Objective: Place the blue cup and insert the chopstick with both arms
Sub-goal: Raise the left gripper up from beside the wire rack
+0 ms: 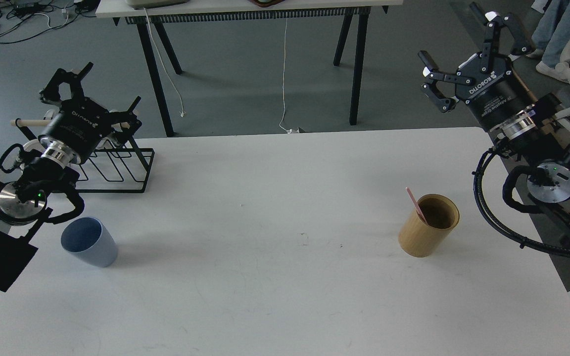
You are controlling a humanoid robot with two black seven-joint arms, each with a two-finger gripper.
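The blue cup [90, 243] stands upright on the white table [275, 277] at the left, mouth open to me. The pink chopstick [416, 205] leans inside a tan wooden holder [428, 225] on the right side of the table. My left gripper [101, 88] hovers open above the black wire rack, well behind the cup and holding nothing. My right gripper [468, 54] is raised beyond the table's far right corner, its fingers spread wide and empty, far above the holder.
A black wire rack [117, 165] with a pale wooden rod [27, 122] sits at the table's back left. Another table with dark legs [250, 10] stands behind. A person's legs and a chair [569, 44] are at the far right.
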